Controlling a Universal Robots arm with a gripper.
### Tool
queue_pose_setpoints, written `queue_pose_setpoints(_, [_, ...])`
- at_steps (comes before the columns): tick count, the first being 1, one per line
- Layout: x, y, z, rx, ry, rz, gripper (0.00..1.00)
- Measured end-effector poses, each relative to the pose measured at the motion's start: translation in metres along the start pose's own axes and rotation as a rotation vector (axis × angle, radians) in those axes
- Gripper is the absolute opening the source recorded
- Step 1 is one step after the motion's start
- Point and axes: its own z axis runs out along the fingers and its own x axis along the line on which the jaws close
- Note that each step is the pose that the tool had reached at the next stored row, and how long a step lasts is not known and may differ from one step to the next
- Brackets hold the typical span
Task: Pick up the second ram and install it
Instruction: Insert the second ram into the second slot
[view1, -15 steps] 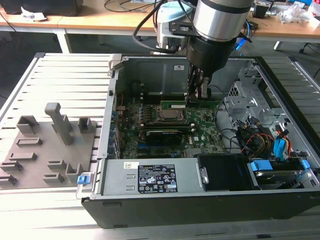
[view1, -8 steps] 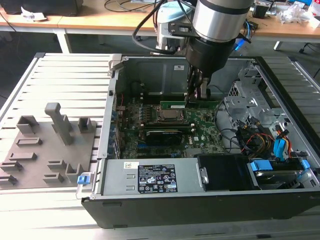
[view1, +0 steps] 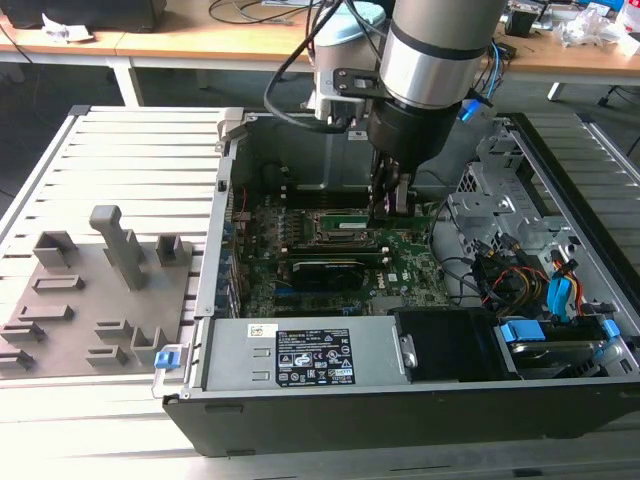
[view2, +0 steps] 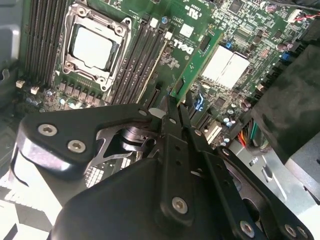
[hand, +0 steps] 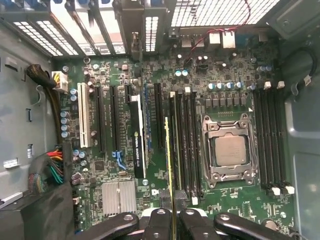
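Edgewise between the closed jaws, the second ram (hand: 169, 165), clamped above the motherboard (hand: 230, 95) slots.

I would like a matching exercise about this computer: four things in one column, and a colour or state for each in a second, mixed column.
Things:
1. RAM stick
2. CPU socket
3. hand
4. long slot near the case wall

States:
A. white
B. shut on a thin green board
C. held on edge above the motherboard
D. framed by a metal bracket

Pairs: 1-C, 2-D, 3-B, 4-A
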Motion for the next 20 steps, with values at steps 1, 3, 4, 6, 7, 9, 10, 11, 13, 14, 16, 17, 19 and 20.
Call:
queue_pose_setpoints(1, [0.0001, -0.0001, 0.0017, 0.0001, -0.0001, 0.0, 0.13])
queue_pose_setpoints(3, [0.0001, -0.0001, 0.003, 0.0, 0.0001, 0.0, 0.13])
queue_pose_setpoints(4, [-0.001, 0.0002, 0.0038, 0.0001, 0.0, 0.0, 0.13])
queue_pose_setpoints(6, [-0.0067, 0.0009, 0.0051, 0.0, 0.0, 0.0, 0.13])
queue_pose_setpoints(7, [-0.0101, 0.0012, 0.0057, 0.0, 0.0, 0.0, 0.13])
queue_pose_setpoints(9, [-0.0196, 0.002, 0.0079, 0.0001, 0.0, 0.0, 0.13])
queue_pose_setpoints(10, [-0.0207, 0.0022, 0.0086, 0.0, 0.0, 0.0, 0.13])
queue_pose_setpoints(11, [-0.0215, 0.0025, 0.0102, 0.0, -0.0001, 0.0, 0.13])
queue_pose_setpoints(13, [-0.0224, 0.0033, 0.0135, 0.0, 0.0002, 0.0, 0.13])
queue_pose_setpoints(14, [-0.0224, 0.0036, 0.0144, 0.0, 0.0001, 0.0, 0.13])
queue_pose_setpoints(16, [-0.0222, 0.0052, 0.0171, 0.0, 0.0001, 0.0, 0.13])
queue_pose_setpoints(17, [-0.0222, 0.0058, 0.0177, 0.0, 0.0001, 0.0, 0.13])
queue_pose_setpoints(19, [-0.0226, 0.0081, 0.0198, 0.0, 0.0, 0.0, 0.13])
queue_pose_setpoints(20, [-0.0227, 0.0089, 0.0205, 0.0, 0.0, 0.0, 0.13])
